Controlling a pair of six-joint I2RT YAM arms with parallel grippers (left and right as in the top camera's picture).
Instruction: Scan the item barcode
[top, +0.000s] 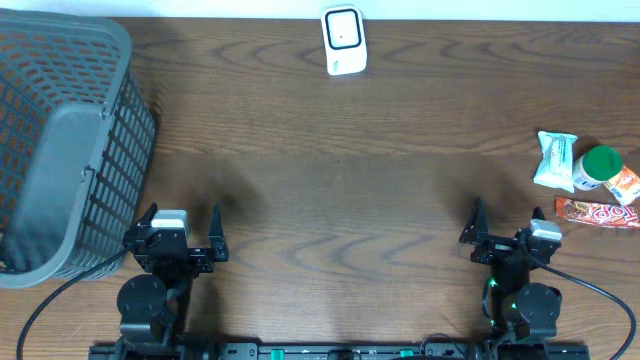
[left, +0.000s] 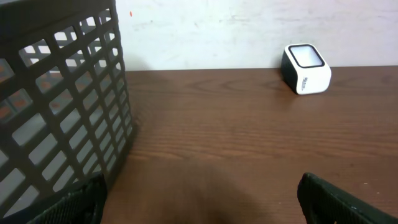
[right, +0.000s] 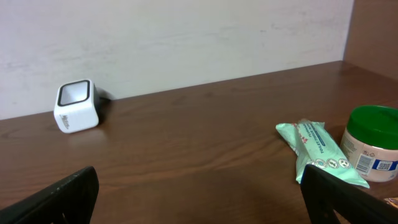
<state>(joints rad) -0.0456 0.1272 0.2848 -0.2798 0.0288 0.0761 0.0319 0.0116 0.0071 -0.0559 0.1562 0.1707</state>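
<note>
A small white scanner (top: 343, 40) with a dark window stands at the table's far edge, also visible as the scanner (left: 306, 68) and the scanner (right: 77, 106) from both wrists. At the right edge lie a pale green packet (top: 554, 160), a white jar with a green lid (top: 599, 167) and a red-orange wrapper (top: 598, 213). The packet (right: 318, 151) and jar (right: 371, 143) show in the right wrist view. My left gripper (top: 181, 230) sits open at the near left, empty. My right gripper (top: 505, 222) stands open at the near right, just left of the items.
A large grey plastic basket (top: 60, 140) fills the left side, its lattice wall (left: 62, 99) close beside my left gripper. Cables trail from both grippers out to the sides. A white wall rises behind the table.
</note>
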